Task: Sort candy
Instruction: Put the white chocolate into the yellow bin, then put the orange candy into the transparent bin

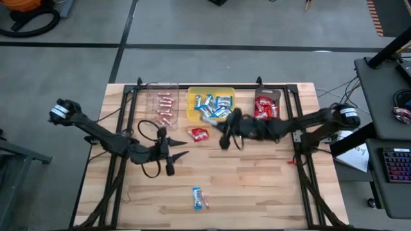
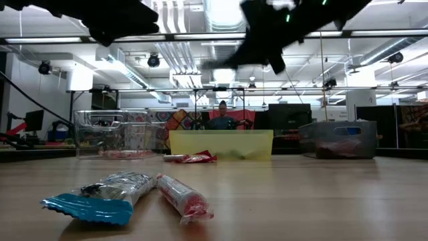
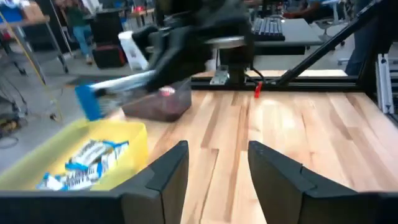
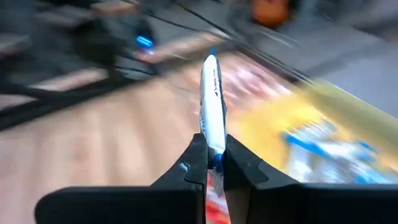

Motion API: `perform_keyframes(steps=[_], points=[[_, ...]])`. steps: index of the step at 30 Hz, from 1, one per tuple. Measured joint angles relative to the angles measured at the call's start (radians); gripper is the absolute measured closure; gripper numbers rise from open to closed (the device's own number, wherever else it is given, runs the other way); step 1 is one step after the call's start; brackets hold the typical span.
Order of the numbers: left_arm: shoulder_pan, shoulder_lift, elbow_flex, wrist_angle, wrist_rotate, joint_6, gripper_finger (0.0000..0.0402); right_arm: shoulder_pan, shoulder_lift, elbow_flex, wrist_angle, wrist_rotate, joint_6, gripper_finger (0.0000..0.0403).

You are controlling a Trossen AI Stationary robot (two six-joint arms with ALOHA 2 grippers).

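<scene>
- While the pale wooden tabletop [image 1: 257, 186] sits inside a black frame on grey floor, the low view looks across it into a bright workshop, where a person [image 2: 222, 115] is seated behind the trays.
- Three trays line the far edge: clear tray [image 1: 160, 108] with pinkish sticks, yellow tray [image 1: 192, 96] with blue-and-white bars, dark tray [image 1: 273, 95] with red packets.
- Right tool [image 4: 214, 163] is up over the tabletop just beside the yellow tray, clenched on a blue-and-white bar [image 4: 212, 102] — gripped at one end, long axis running straight out ahead of the fingers.
- Left tool [image 1: 173, 157] hovers over the middle-left of the tabletop, fingers spread and carrying nothing.
- One red packet [image 1: 198, 133] lies loose just in front of the yellow tray.
- Near the front edge, another bar [image 1: 200, 198] lies flat with a stick [image 2: 182, 197] touching it, their long axes running roughly front to back.
</scene>
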Motion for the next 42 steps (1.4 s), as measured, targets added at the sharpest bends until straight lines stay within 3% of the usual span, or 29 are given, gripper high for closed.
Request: perform_keyframes(steps=[5, 14, 29, 42], points=[[-0.001, -0.049, 0.000, -0.085, 0.001, -0.139, 0.0252, -0.196, 0.006, 0.000, -0.173, -0.038, 0.082, 0.0384], [-0.013, 0.015, 0.000, -0.087, 0.049, -0.332, 0.0254, -0.448, 0.124, 0.000, -0.148, -0.291, 0.073, 0.0384], [-0.023, 0.103, 0.000, 0.005, 0.064, -0.374, 0.0254, -0.487, 0.161, 0.000, -0.148, -0.311, 0.070, 0.0297], [-0.034, 0.108, 0.000, 0.008, 0.065, -0.431, 0.0254, -0.486, 0.098, 0.000, -0.157, -0.327, 0.083, 0.0206]])
